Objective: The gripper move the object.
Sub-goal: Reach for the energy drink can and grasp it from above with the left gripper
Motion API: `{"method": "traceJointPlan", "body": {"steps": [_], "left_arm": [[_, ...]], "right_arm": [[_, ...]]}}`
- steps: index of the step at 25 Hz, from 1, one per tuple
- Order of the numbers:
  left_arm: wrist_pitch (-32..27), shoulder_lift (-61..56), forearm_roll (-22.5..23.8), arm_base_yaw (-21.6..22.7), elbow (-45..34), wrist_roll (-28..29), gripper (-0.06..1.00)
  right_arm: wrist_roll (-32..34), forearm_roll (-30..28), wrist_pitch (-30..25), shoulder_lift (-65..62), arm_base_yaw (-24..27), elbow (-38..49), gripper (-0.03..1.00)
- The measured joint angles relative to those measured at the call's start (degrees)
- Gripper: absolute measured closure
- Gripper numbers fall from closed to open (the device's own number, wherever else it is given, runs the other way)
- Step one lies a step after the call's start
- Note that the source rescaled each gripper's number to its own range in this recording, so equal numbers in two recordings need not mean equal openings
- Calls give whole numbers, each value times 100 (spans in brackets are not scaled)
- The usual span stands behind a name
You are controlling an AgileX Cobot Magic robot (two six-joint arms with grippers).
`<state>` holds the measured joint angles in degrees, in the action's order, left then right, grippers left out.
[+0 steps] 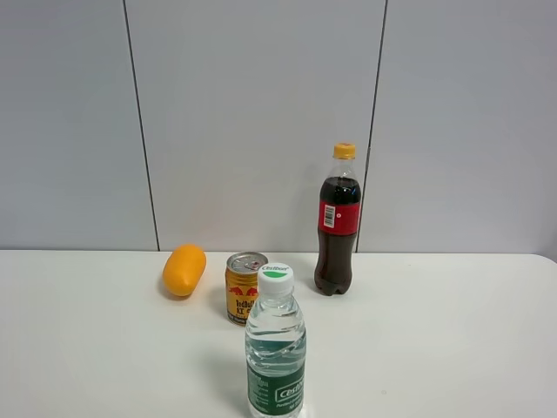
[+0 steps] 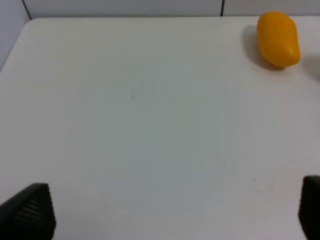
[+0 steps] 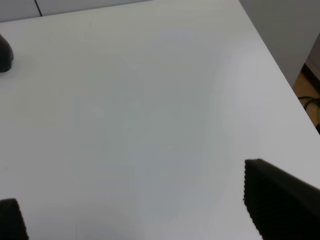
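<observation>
High camera: a small gold-yellow drink can with a red bull logo and silver top (image 1: 239,292) stood upright on the white table (image 1: 87,348), long axis vertical, lid up. It sat between a smooth orange-yellow oval fruit (image 1: 184,270) and a dark red-labelled cola bottle (image 1: 338,228), just behind a clear green-labelled water bottle (image 1: 276,348) that overlapped its edge.

Left wrist: the left gripper (image 2: 170,212) hung over bare table, its ribbed black fingers (image 2: 27,215) spread wide, gripping nothing, the fruit well apart.

Right wrist: the right gripper (image 3: 145,210) hung near the table's edge, fingers likewise parted.
</observation>
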<state>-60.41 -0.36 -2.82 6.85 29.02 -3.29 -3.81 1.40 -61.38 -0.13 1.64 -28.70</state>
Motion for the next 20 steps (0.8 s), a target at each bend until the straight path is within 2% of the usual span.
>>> {"method": "traceJointPlan", "body": {"steps": [5,9,15,20], "left_arm": [[0,19,-92,0,42,0,-6],[-83,540,-186,0,514,0,-6],[-239,2136,-417,0,1951,0,-6],[-266,3716,-1119,0,3273,-16,-6]], "right_arm": [[0,0,0,0,0,0,-3],[0,0,0,0,0,0,-3],[0,0,0,0,0,0,-3],[0,0,0,0,0,0,-3]]}}
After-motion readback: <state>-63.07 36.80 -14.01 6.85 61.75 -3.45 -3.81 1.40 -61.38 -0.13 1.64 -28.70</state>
